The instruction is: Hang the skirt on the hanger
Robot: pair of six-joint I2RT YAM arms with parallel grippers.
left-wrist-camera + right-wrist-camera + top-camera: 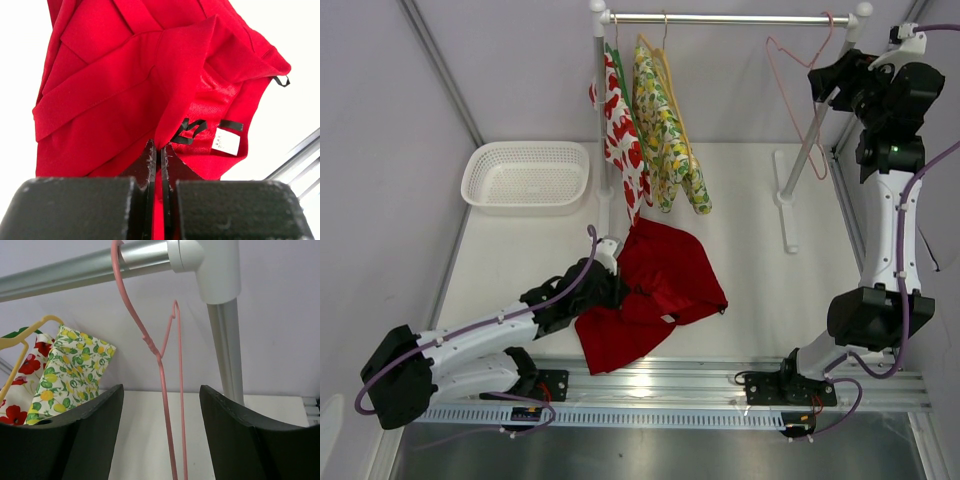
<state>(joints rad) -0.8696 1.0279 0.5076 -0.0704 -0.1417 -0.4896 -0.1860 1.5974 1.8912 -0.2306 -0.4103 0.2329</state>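
Two arms split this job. On the worktop (760,290) the skirt (655,290) lies bunched near my left side, a fold of it pinched in my left pincer (160,150). Well apart, far right and high, the hanger (151,346) dangles from the rail (75,267). Its wire runs upright between my right pincer's (161,390) spread fingers, unclamped. I judge the skirt must go up and rightward.

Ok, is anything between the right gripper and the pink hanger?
Nothing visible. The hanger wire hangs free between the right gripper and its open fingers; the patterned garments hang farther along the rail, clear of it.
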